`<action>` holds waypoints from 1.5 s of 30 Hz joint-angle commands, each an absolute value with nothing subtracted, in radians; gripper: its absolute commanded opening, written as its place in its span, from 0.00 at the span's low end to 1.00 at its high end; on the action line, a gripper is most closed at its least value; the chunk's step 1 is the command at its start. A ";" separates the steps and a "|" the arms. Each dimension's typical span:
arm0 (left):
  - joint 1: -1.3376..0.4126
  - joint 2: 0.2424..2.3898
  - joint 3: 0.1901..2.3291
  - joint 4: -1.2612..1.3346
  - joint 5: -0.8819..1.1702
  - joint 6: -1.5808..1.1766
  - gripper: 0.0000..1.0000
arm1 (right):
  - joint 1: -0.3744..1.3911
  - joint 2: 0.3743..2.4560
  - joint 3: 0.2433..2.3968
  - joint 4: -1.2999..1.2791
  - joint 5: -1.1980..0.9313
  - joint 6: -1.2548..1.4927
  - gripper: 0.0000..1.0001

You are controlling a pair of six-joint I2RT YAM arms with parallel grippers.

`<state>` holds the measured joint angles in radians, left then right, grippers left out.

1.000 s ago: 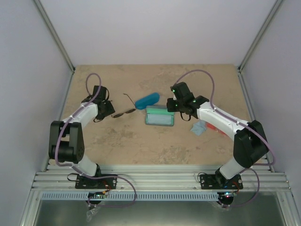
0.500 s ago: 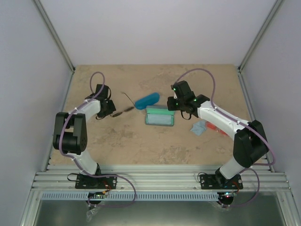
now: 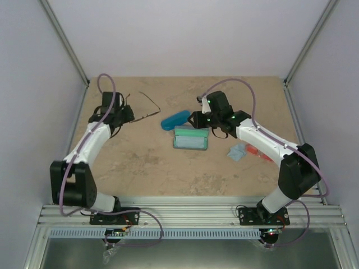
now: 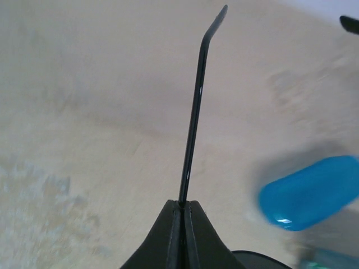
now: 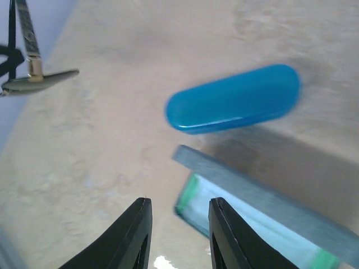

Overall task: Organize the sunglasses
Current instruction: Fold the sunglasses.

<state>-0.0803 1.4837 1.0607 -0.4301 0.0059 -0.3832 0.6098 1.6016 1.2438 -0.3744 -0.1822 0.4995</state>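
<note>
My left gripper is shut on the thin dark wire-framed sunglasses and holds them above the table at the back left. In the left wrist view the jaws pinch one dark temple arm that sticks straight out. The frame also shows in the right wrist view. My right gripper is open and empty, beside the glossy blue oval case and over the corner of the open grey-blue rectangular case. The red-orange sunglasses lie at the right, partly under my right arm.
A light blue cloth lies next to the red-orange pair. The blue oval case is closed. The rectangular case has a green lining and its lid stands up. Frame posts and walls stand at the back corners.
My left arm has swung back, lifting the wire-framed sunglasses off the table. My right gripper has shifted a little left toward the blue oval case.
</note>
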 commanded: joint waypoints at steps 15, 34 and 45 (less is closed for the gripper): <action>-0.169 1.079 0.928 0.227 0.453 -0.006 0.00 | 0.607 1.328 1.295 -0.298 -0.495 0.577 0.46; -0.191 0.941 0.602 1.065 1.018 -0.072 0.00 | 0.792 1.135 1.056 -0.056 -0.567 0.599 0.64; -0.284 0.960 0.637 1.063 1.133 -0.065 0.00 | 0.844 1.069 1.016 -0.006 -0.492 0.593 0.63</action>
<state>-0.2565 0.9428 0.6037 1.0027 1.0607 -0.0906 0.8227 1.0515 1.0325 -0.0380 -0.5007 0.6098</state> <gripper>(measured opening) 0.021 0.635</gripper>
